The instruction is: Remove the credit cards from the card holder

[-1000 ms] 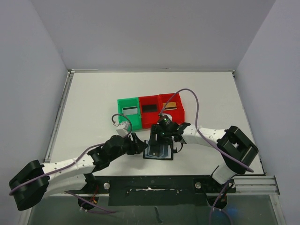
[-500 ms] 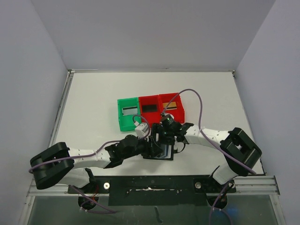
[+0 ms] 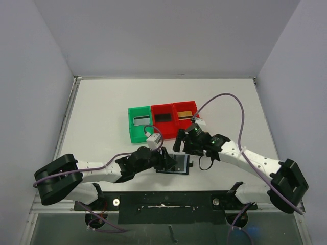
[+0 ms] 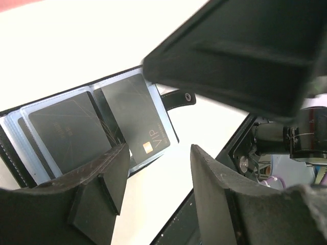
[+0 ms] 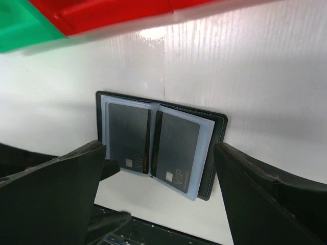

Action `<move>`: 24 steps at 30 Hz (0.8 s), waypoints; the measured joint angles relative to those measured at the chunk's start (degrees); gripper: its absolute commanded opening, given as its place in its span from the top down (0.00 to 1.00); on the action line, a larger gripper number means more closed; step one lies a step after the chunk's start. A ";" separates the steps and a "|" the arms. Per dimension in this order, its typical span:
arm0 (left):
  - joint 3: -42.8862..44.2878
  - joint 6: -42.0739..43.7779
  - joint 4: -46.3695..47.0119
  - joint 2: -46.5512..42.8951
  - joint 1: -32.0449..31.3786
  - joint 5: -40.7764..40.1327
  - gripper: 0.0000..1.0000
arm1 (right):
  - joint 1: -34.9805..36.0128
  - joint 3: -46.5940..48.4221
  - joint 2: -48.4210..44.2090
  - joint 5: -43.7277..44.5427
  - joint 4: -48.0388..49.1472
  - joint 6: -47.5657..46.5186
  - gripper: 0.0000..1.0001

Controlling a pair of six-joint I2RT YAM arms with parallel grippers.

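From above, the white table [image 3: 102,107] is boxed in by plain pale walls [image 3: 46,61] on three sides, with a metal rail [image 3: 204,200] along its near edge. Past the middle three bins stand touching in a row: a green bin [image 3: 134,136] with a grey card [image 3: 141,120] in it, then two red bins [image 3: 161,132], one with a black card [image 3: 163,117] and one with a gold card [image 3: 186,114]. The holder [image 3: 179,166] lies open and flat between the bins and the rail. My left gripper [image 3: 164,159] is over its left edge, and my right gripper [image 3: 180,145] hangs just past its far side, near the red bins. From my left wrist, my fingers [image 4: 102,178] are half spread with bare table in the gap, pinching nothing. One finger overlaps the holder's near edge, but I cannot tell if it touches. Two dark cards [image 4: 135,115] sit in the clear pockets, one marked VIP, and the strap [image 4: 176,98] sticks out onto the table. My right arm [image 4: 240,56] looms dark and blurred above. From my right wrist, my fingers [image 5: 51,194] are spread wide and hold nothing. The open holder lies on the ribbed white surface below them, and the bins' edges run along the top.
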 measured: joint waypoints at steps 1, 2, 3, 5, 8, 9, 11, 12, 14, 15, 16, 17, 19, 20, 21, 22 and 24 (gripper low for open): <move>0.04 -0.04 -0.02 0.00 0.00 -0.31 0.51 | 0.00 -0.07 -1.90 0.94 -0.66 0.39 0.09; 0.04 -0.07 -0.07 -0.02 0.00 -0.63 0.52 | -0.02 -0.31 -3.96 1.86 -0.74 0.83 0.09; 0.04 -0.15 -0.50 -0.17 0.00 -1.22 0.52 | -0.07 -0.83 -6.23 2.62 -0.50 1.29 0.08; 0.07 -0.31 -2.16 -0.81 0.04 -2.56 0.51 | -0.37 -2.80 -10.80 3.67 0.85 1.70 0.06; 0.44 -0.68 -6.84 -2.89 0.70 -4.46 0.51 | -0.39 -6.69 -16.02 4.22 3.80 1.62 0.05; 0.61 -0.72 -8.02 -3.52 1.18 -4.81 0.51 | -0.42 -8.02 -17.20 4.17 5.16 1.42 0.06; 0.94 -0.81 -10.40 -5.20 3.23 -4.74 0.51 | -0.42 -10.10 -18.86 4.11 7.39 1.31 0.07; 1.07 -0.81 -11.19 -5.84 4.22 -4.52 0.51 | -0.42 -10.71 -19.39 4.15 8.13 1.49 0.08; 1.84 -0.76 -13.11 -6.62 6.34 -3.06 0.52 | -0.76 -11.50 -20.13 4.26 9.31 2.69 0.17; 2.34 -0.76 -13.86 -6.67 7.13 -2.38 0.51 | -0.85 -11.85 -20.20 4.20 10.34 3.43 0.23; 2.95 -0.74 -14.67 -6.67 7.72 -1.62 0.51 | -1.03 -12.22 -20.11 3.85 11.50 3.91 0.30; 3.30 -0.76 -15.06 -6.67 7.91 -1.03 0.51 | -1.11 -12.79 -19.87 3.21 13.09 4.52 0.35; 3.85 -0.83 -15.43 -6.69 8.07 0.92 0.51 | -1.14 -14.45 -18.78 1.42 16.92 5.84 0.43; 3.96 -0.98 -15.47 -6.69 8.07 1.77 0.52 | -1.16 -15.15 -18.10 0.74 18.25 6.25 0.47; 4.09 -1.29 -15.56 -6.64 8.07 2.54 0.52 | -1.16 -16.04 -17.09 -0.15 19.80 6.95 0.51; 4.37 -1.64 -15.89 -6.56 8.09 3.41 0.52 | -1.14 -16.96 -15.85 -0.92 21.07 7.48 0.53; 5.31 -2.25 -16.28 -5.97 8.11 5.07 0.53 | -1.11 -18.38 -13.77 -1.81 22.10 8.35 0.56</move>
